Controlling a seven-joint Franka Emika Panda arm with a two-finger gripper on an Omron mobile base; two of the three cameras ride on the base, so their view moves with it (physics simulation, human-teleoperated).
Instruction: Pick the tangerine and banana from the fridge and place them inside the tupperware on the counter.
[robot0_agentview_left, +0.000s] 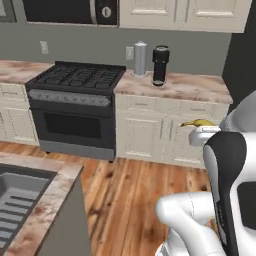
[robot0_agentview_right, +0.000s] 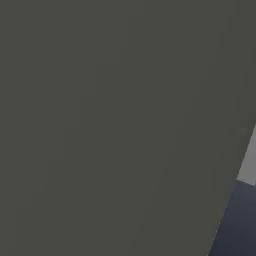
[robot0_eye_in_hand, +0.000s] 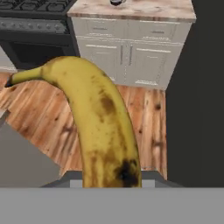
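Holding: banana (robot0_eye_in_hand: 103, 131), carried in the air over wood floor (robot0_eye_in_hand: 144, 127)
Long axis: runs lengthwise away from the hand camera; stem tip curves toward stove (robot0_agentview_left: 75, 107)
Gripper: fingers hidden behind the fruit, gap cannot be told; base view shows banana (robot0_agentview_left: 198, 122) atop the white hand
Ahead: counter (robot0_agentview_left: 190, 86), cream cabinets beneath

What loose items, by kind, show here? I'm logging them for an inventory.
Banana, held at the jaws: 1
Grey canister on the counter: 1
Black canister on the counter: 1
Total: 3
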